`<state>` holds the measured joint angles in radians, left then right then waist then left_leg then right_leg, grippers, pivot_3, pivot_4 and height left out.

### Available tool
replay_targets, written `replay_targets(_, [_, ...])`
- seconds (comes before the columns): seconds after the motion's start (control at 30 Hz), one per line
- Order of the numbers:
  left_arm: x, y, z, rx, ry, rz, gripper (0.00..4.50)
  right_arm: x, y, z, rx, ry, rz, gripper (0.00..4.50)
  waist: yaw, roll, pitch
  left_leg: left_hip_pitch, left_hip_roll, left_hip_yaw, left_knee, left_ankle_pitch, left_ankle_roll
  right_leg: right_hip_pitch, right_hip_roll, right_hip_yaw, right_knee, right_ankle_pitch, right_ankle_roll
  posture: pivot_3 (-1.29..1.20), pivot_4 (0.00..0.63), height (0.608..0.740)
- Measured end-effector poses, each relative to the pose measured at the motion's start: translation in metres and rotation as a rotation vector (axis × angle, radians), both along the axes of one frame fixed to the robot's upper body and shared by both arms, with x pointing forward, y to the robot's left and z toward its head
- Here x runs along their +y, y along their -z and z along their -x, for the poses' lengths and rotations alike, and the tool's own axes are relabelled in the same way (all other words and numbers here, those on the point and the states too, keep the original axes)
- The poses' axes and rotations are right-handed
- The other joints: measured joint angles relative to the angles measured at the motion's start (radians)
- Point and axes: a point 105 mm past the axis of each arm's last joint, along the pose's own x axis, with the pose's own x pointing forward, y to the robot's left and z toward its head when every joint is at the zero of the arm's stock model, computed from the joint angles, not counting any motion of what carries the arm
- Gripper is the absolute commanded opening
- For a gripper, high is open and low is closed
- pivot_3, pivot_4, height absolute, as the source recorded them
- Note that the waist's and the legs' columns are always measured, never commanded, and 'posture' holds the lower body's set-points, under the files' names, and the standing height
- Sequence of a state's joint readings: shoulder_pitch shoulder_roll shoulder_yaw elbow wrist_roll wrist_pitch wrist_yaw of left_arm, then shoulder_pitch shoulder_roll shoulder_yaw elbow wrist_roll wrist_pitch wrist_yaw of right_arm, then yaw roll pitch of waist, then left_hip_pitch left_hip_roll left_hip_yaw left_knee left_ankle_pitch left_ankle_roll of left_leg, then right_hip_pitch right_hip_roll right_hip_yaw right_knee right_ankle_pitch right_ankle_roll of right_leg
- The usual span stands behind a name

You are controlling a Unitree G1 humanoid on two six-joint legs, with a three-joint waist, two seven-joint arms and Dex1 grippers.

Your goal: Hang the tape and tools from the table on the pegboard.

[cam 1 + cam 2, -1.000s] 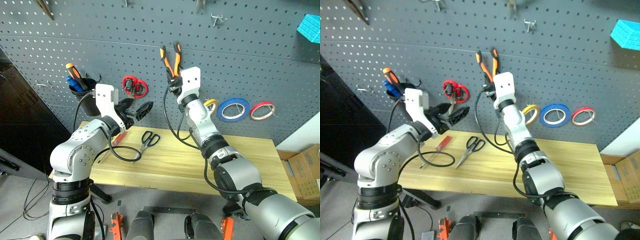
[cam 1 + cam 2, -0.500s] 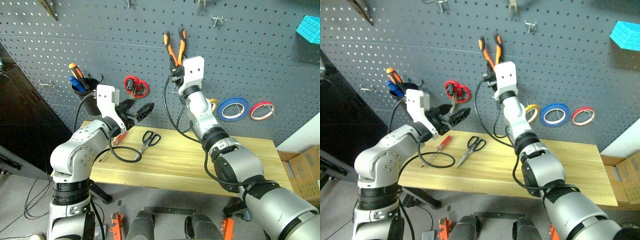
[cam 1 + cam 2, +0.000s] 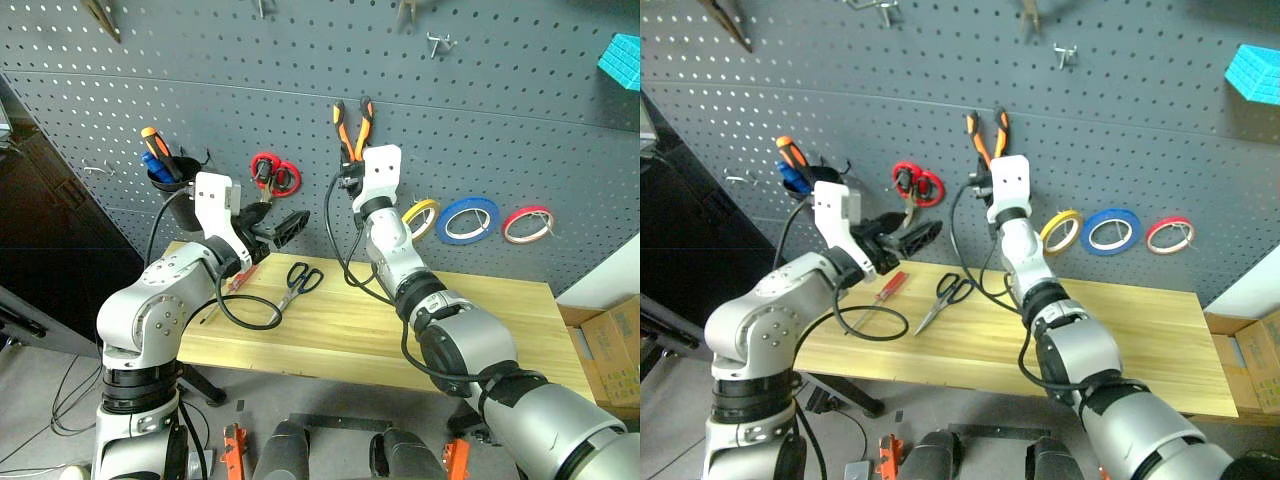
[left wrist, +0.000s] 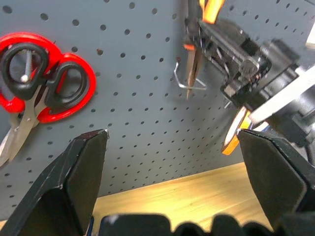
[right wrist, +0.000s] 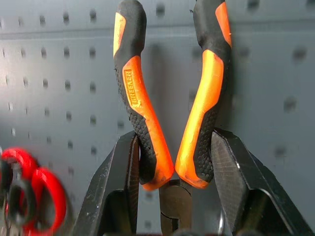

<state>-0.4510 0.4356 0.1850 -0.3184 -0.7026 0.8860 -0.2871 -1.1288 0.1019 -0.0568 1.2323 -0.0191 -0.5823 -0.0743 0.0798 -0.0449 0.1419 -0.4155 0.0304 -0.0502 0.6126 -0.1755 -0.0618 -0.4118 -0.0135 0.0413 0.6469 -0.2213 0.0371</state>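
Wooden table (grey pegboard behind).

I read this as workshop or tool-bench lab. Dark grey pegboard covers wall behind bench, metal hooks, hung red-handled scissors, tape rolls, cup of screwdrivers. Plain wooden bench along its foot. Cardboard box beyond bench's right edge.
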Motion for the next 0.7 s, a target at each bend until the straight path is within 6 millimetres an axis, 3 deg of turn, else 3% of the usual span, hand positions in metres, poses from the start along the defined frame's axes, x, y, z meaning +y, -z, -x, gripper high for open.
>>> replay_targets(0.17, [0.0, 0.0, 0.0, 0.001, 0.001, 0.0, 4.5, -0.004, 0.013, 0.0, 0.032, 0.012, 0.006, 1.7, 0.0, 0.0, 0.0, 0.0, 0.0, 0.0, 0.0, 0.0, 0.0, 0.0, 0.0, 0.0, -0.001, 0.0, 0.0, 0.3, 0.076, 0.74])
replay_targets(0.27, [-0.001, 0.0, 0.0, 0.001, 0.006, -0.001, 4.5, -0.005, 0.032, 0.003, 0.072, 0.008, 0.045, 1.7, 0.0, 0.0, 0.0, 0.001, 0.0, 0.0, 0.0, 0.0, 0.0, 0.001, 0.0, 0.0, -0.001, 0.0, -0.001, 0.29, 0.076, 0.74])
replay_targets(0.43, [-0.002, 0.001, 0.0, 0.001, 0.01, -0.001, 4.5, -0.004, 0.033, 0.004, 0.064, -0.004, 0.092, 1.7, -0.002, 0.0, 0.0, 0.004, 0.0, 0.0, -0.001, 0.0, 0.0, 0.004, 0.0, 0.0, 0.0, -0.002, -0.002, 0.28, 0.079, 0.74])
replay_targets(0.53, [-0.002, 0.0, 0.0, 0.001, 0.011, -0.001, 4.5, -0.004, 0.035, 0.004, 0.069, -0.013, 0.115, 2.61, -0.002, 0.0, 0.0, 0.007, 0.0, 0.0, -0.001, 0.0, 0.0, 0.006, 0.0, 0.0, 0.0, -0.006, -0.005, 0.28, 0.079, 0.74])
replay_targets(0.7, [-0.003, -0.002, -0.001, -0.006, 0.015, -0.001, 4.5, -0.008, 0.063, 0.007, 0.145, -0.029, 0.152, 4.32, -0.005, 0.001, 0.0, 0.007, 0.0, 0.0, -0.002, 0.0, 0.0, 0.006, 0.0, 0.0, 0.0, -0.006, -0.005, 0.27, 0.079, 0.74])
